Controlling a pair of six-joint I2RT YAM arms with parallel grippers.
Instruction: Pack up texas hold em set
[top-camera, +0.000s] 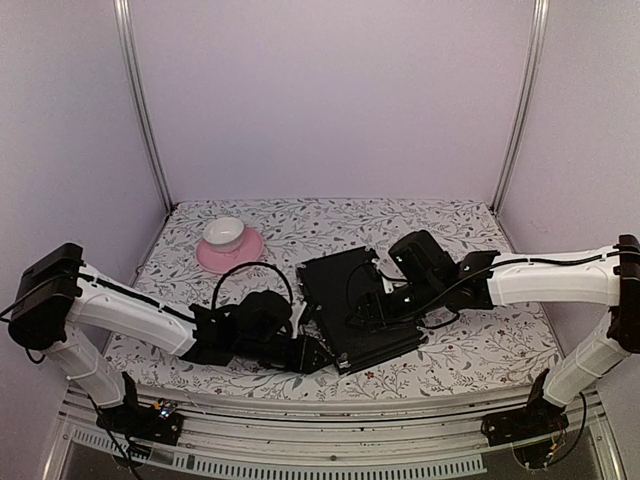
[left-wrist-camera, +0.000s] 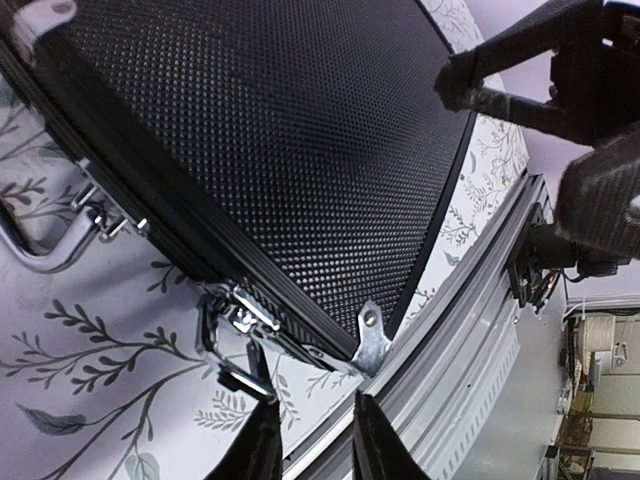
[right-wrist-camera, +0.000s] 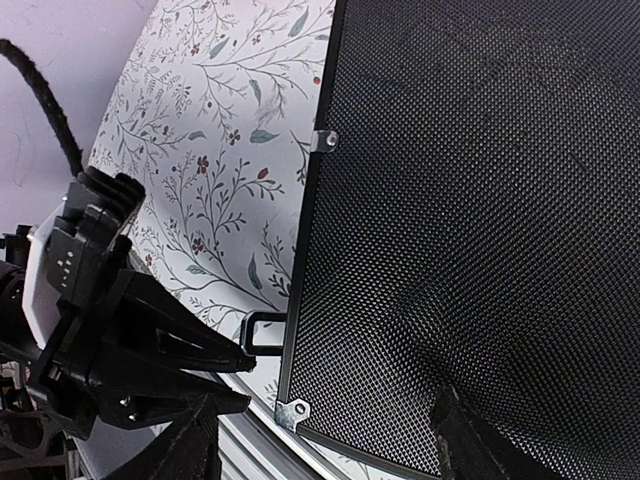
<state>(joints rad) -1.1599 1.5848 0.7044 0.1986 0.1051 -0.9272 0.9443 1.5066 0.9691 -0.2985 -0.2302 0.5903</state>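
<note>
The flat black case (top-camera: 340, 290) of the texas hold em set lies shut in the middle of the table, its textured lid (left-wrist-camera: 300, 130) up. A metal handle (left-wrist-camera: 45, 255) and a metal latch (left-wrist-camera: 240, 318) sit on its side. My left gripper (top-camera: 320, 355) is at the case's near corner, its fingers (left-wrist-camera: 262, 440) narrowly apart with nothing between them and one tip against the latch's loop. My right gripper (top-camera: 380, 310) hovers open over the lid (right-wrist-camera: 480, 200) near that same corner. Its one finger (right-wrist-camera: 480, 435) is over the lid, the other beyond the edge. Chips, cards and marker are out of view.
A pink saucer with a white cup (top-camera: 230, 245) stands at the back left of the floral tablecloth. The table's aluminium front rail (left-wrist-camera: 480, 330) runs just beyond the case's corner. The left arm's cable loops up beside the case (top-camera: 250, 275).
</note>
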